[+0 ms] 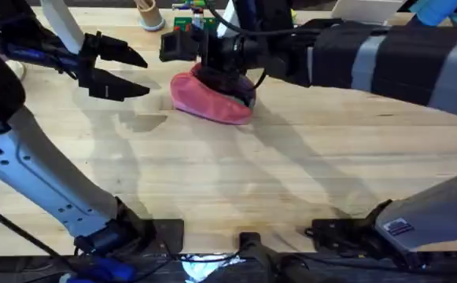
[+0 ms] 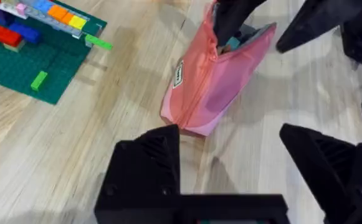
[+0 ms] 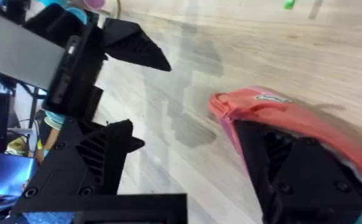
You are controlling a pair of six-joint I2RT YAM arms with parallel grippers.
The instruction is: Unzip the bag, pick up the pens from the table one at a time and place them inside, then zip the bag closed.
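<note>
Now the bag (image 1: 211, 97) lies on the far middle of the table (image 1: 291, 173), with the right hand (image 1: 226, 79) at its open top, fingers unclear. The left hand (image 1: 122, 71) hovers beside it, fingers apart; I think it should hold the near end while the right works slowly.

The bag (image 1: 210, 100) is soft pink cloth with a matt weave and a small sewn label, the table (image 1: 291, 173) is pale wood with visible grain and a slight sheen, the left gripper (image 1: 131, 72) is matt black plastic, and the baseplate (image 2: 28, 62) is green studded plastic.
</note>
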